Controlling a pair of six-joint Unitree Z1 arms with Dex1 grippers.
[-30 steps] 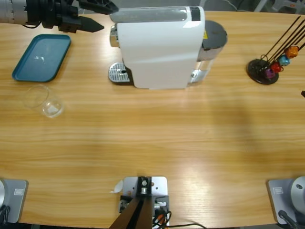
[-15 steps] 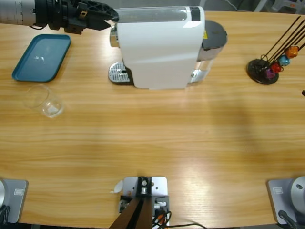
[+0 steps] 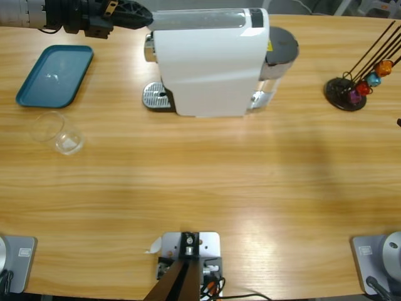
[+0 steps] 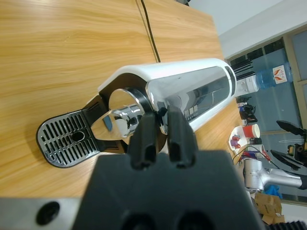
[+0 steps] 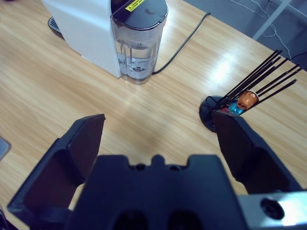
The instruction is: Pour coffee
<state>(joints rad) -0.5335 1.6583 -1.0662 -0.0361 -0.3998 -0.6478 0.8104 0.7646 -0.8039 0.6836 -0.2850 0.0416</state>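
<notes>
The white coffee machine (image 3: 210, 59) stands at the back middle of the table, its drip tray (image 3: 155, 97) bare. My left gripper (image 3: 145, 15) comes in from the top left, shut with nothing in it, its tips at the top front of the machine. In the left wrist view that gripper (image 4: 160, 116) points at the machine's chrome head (image 4: 125, 117) above the drip tray (image 4: 64, 140). A clear glass tumbler (image 3: 57, 132) sits at the left. No coffee is in view. My right gripper (image 5: 158, 127) hangs wide open above the table at the right.
A teal tray (image 3: 55, 75) lies at the back left beside the tumbler. A black capsule holder (image 3: 352, 88) with coloured capsules stands at the right, and the holder (image 5: 230, 108) also shows in the right wrist view. A black cable (image 5: 184, 40) runs behind the machine.
The left gripper's jaws have gone from open to shut, and the gripper has shifted up and right against the machine's top front. Nothing else moved.
</notes>
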